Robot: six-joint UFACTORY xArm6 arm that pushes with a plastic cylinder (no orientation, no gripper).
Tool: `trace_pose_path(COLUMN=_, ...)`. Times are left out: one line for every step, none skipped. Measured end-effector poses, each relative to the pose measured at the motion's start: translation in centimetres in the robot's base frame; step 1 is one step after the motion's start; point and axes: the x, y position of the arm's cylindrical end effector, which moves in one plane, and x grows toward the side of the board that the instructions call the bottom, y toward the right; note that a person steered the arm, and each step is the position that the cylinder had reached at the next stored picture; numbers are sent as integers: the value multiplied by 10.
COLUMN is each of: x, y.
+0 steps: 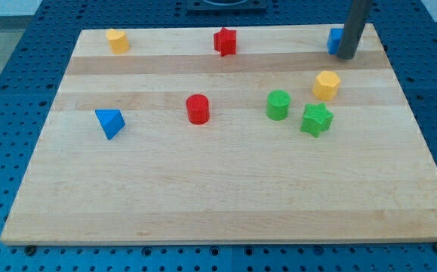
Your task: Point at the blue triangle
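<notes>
The blue triangle lies on the wooden board at the view's left, about mid-height. My tip is far from it, at the view's top right, touching or just in front of a blue block that the rod partly hides; that block's shape cannot be made out. The rod comes down from the top edge of the view.
A yellow block is at the top left, a red star at top middle. A red cylinder is near the centre. A green cylinder, a green star and a yellow hexagon cluster at the right.
</notes>
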Motion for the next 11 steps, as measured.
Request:
trace_pose_path(x=-5, y=0)
trace_pose_path(x=-5, y=0)
trace_pose_path(x=-5, y=0)
trace_pose_path(x=1, y=-9)
trace_pose_path(x=13, y=-37)
trace_pose_path(x=24, y=-78)
trace_pose_path(x=34, y=-128)
trace_pose_path(x=45, y=-177)
trace_pose_path(x=59, y=-229)
trace_pose_path(x=74, y=-276)
trace_pose_path(x=92, y=-313)
